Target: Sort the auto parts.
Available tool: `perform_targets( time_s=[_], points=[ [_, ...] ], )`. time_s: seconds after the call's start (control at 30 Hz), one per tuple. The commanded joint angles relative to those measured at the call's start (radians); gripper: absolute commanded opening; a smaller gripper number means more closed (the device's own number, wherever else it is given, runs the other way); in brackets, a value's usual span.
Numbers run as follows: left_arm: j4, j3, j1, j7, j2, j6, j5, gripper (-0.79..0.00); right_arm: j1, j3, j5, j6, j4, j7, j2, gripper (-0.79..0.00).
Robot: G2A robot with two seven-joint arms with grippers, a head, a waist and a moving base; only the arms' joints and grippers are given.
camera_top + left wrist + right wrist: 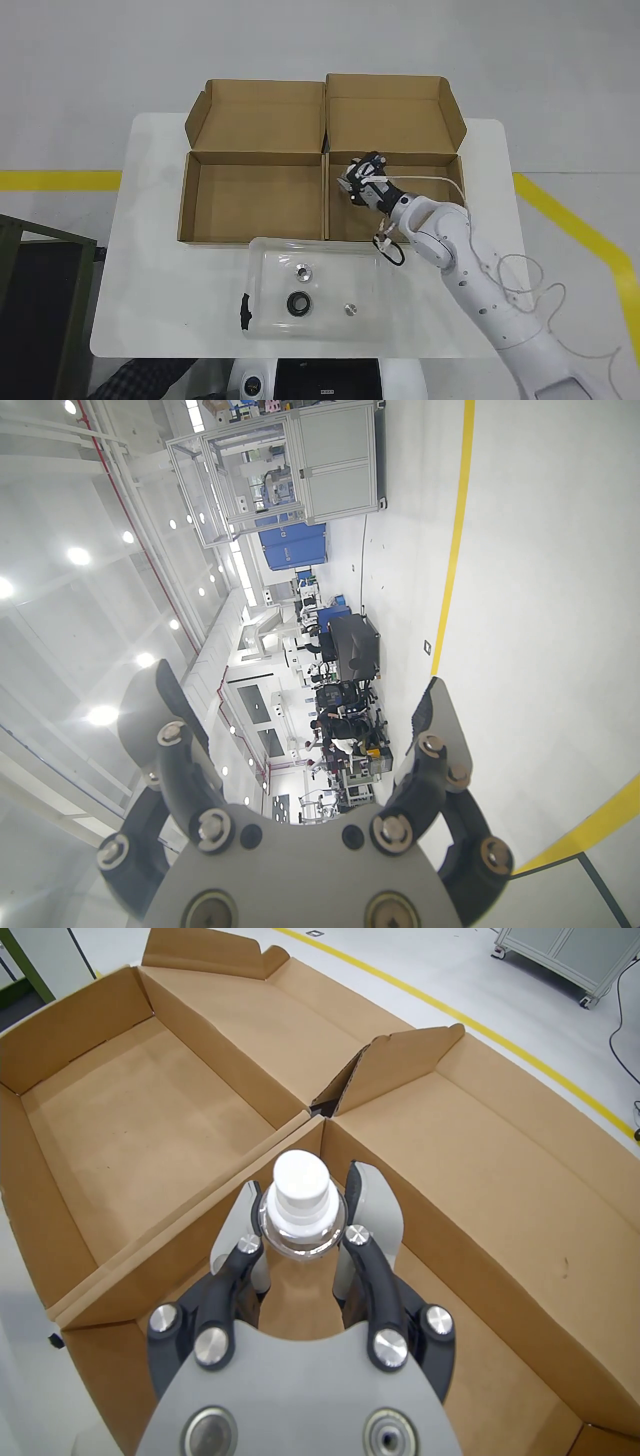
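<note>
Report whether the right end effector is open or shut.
Shut: the right end effector clamps a white-capped clear part from both sides.

right gripper (358,183) with white part (300,1193) over right box (440,215), adjoining box walls just beside it on the left, open floor to the right, left box (255,200) floor bare, clear tray (330,275) near front walls

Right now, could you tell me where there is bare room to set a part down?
The left box is bare between all four walls. The right box is bare too, but the right gripper, shut on a white-capped part, hangs by the shared wall. The clear tray is crowded mid-floor with small parts.
</note>
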Motion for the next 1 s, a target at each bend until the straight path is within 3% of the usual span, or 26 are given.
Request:
perform_targets(
  time_s=[0.0,0.03,0.07,0.3,0.63,0.97],
  points=[
    [0.0,0.0,0.0,0.0,0.0,0.0,0.0,0.0,0.002,-0.005,-0.002,0.002,0.007,-0.002,-0.003,-0.265],
    [0.0,0.0,0.0,0.0,0.0,0.0,0.0,0.0,0.004,-0.006,-0.001,0.002,0.01,-0.002,-0.004,-0.068],
    [0.0,0.0,0.0,0.0,0.0,0.0,0.0,0.0,0.004,-0.007,-0.001,0.002,0.012,-0.003,-0.005,0.0],
    [0.0,0.0,0.0,0.0,0.0,0.0,0.0,0.0,-0.011,0.023,-0.001,-0.02,-0.033,0.016,-0.002,0.0],
    [0.0,0.0,0.0,0.0,0.0,0.0,0.0,0.0,-0.128,0.156,0.056,-0.091,-0.268,0.113,0.03,0.0],
    [0.0,0.0,0.0,0.0,0.0,0.0,0.0,0.0,-0.255,0.26,0.04,-0.319,-0.494,0.273,0.07,0.0]
  ],
)
